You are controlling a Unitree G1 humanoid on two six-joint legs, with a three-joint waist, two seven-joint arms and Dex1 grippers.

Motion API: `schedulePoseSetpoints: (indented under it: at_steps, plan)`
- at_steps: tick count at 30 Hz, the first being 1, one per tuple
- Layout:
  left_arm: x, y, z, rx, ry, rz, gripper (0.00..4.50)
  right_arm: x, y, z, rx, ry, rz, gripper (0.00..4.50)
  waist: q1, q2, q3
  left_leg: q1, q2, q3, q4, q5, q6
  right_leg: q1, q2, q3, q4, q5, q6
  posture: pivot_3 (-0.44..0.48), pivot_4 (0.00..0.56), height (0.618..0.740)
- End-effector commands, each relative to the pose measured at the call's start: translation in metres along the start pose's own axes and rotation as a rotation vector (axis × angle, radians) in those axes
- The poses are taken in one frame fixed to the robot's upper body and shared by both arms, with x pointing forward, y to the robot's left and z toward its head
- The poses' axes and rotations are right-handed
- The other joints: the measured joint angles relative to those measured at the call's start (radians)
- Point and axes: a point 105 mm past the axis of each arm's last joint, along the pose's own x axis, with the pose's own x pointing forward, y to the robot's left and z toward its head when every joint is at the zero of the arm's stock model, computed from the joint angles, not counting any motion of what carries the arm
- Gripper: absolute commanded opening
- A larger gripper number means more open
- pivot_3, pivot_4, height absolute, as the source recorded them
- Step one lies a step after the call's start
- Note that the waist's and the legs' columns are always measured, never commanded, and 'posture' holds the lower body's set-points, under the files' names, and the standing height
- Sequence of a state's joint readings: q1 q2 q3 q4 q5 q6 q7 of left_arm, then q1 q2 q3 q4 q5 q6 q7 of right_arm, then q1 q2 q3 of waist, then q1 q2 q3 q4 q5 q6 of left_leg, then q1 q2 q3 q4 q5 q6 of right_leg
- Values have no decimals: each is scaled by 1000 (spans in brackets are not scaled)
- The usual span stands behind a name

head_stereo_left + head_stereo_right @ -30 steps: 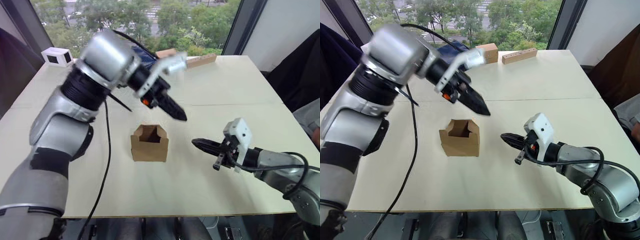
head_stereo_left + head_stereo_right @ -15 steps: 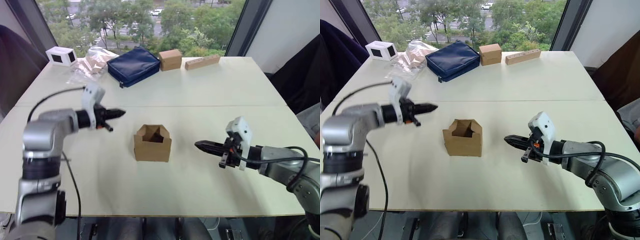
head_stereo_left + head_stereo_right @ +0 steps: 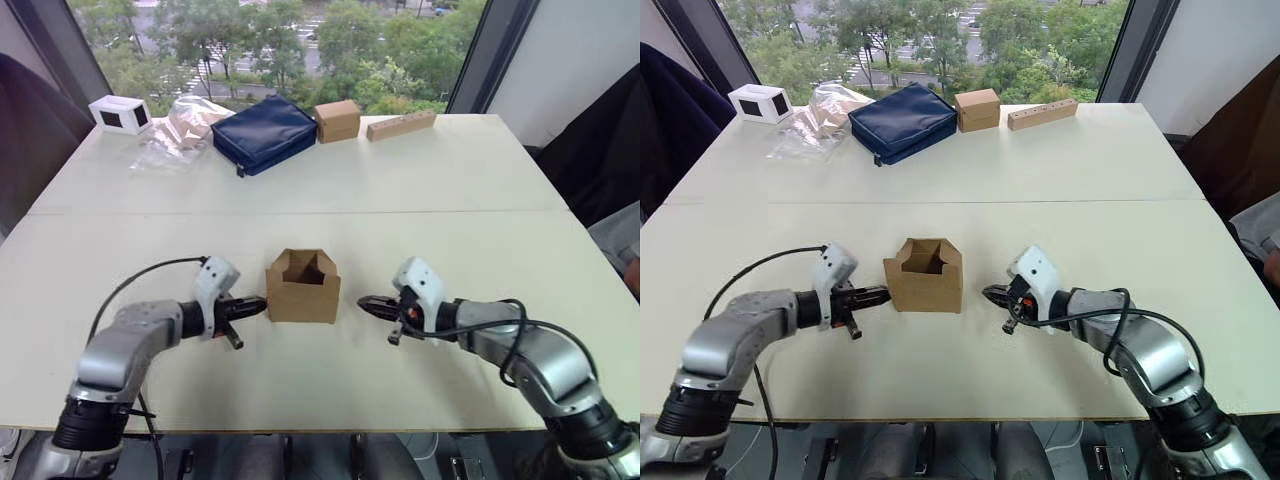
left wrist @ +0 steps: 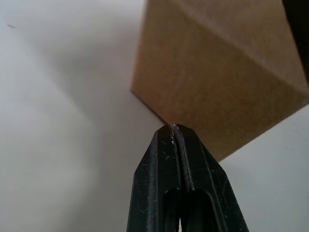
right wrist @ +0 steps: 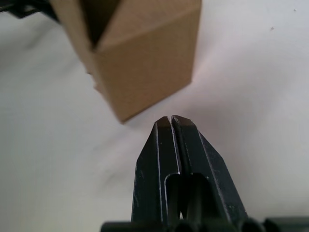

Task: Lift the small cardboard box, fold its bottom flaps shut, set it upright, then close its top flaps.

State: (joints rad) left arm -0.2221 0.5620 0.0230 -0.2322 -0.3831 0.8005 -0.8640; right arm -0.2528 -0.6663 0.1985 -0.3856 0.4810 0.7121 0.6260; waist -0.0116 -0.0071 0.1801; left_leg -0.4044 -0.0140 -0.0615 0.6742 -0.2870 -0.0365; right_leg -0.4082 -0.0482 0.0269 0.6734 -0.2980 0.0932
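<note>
Left gripper (image 3: 262, 301) sits low over the table, fingers pressed together, tip right at the lower left corner of the small cardboard box (image 3: 303, 288), at about nine o'clock from it; whether it actually touches, I cannot tell. Right gripper (image 3: 362, 302) comes in from three o'clock, fingers likewise closed tight, tip near the box's right wall with a clear strip of tabletop between them. So the box stands between the two tips, resting on the table, gripped by neither.

The box is plain brown corrugated card, unmarked, standing upright with its open end up. The top flaps (image 3: 305, 262) stand raised around the opening, dark hollow showing inside.

Underneath, a pale cream table (image 3: 440, 200) with a seam running across at mid-depth. Out at the far edge, around twelve o'clock: a navy pouch (image 3: 264, 133), a second small brown box (image 3: 338, 120) just beside it, a long wooden block (image 3: 401, 124). Toward ten o'clock, a crumpled clear plastic bag (image 3: 178, 130) and a small white box (image 3: 118, 113). Beyond, a window with green trees (image 3: 330, 40).
</note>
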Motion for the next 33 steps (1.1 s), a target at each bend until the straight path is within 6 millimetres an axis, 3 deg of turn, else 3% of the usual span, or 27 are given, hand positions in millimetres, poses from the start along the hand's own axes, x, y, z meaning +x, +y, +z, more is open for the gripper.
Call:
schedulePoseSetpoints:
  at_steps: [1, 9, 16, 20, 24, 27, 30, 33]
  plan:
    - [1, -3, 3, 13, -23, 1, 26, 5, 2, 10, -40, -43, 18, 0, 0, 0, 0, 0, 0, 0, 0, 0, 0, 0, 0, 0, 0, 0, 0, 0, 150, 740]
    - [5, -21, -3, 14, 7, -77, 26, 11, 16, 7, -37, -34, 117, 0, 0, 0, 0, 0, 0, 0, 0, 0, 0, 0, 0, 0, 0, 0, 0, 0, 150, 740]
    - [4, -24, -4, 6, 9, -82, 26, 8, 19, 5, -31, -32, 102, 0, -1, 0, 0, 0, 0, 0, 0, 0, 0, 0, 0, 0, 0, 0, 0, 0, 150, 740]
    - [-7, -23, 0, 16, 14, -80, 26, -5, -1, 18, 2, -123, 9, 0, -2, 0, 0, 0, 0, 0, 0, 0, 0, 0, 0, 0, 0, 0, 0, 0, 150, 740]
    - [-25, -10, 12, 35, 14, -73, 26, -23, -9, 29, 12, -154, 15, 0, -1, 0, 0, 0, 0, 0, 0, 0, 0, 0, 0, 0, 0, 0, 0, 0, 150, 740]
    - [-31, -3, 33, 48, -23, -84, 26, -33, -15, 40, -19, -166, 7, 0, 0, 0, 0, 1, 0, 0, 0, 0, 0, 1, 0, -1, 0, 0, 0, 0, 150, 740]
    - [-29, -3, 65, 84, -98, -128, 26, -37, -20, 62, -51, -205, 19, 0, 0, 0, 0, 0, -1, 0, 0, 0, 0, 1, 0, -1, 0, 0, 0, 0, 150, 740]
    - [-20, -10, 75, 111, -105, -180, 26, -29, -17, 75, -65, -239, 62, 0, -4, 0, 0, 1, -1, 0, 0, 0, 0, 1, 1, -1, 0, 0, 0, 0, 150, 740]
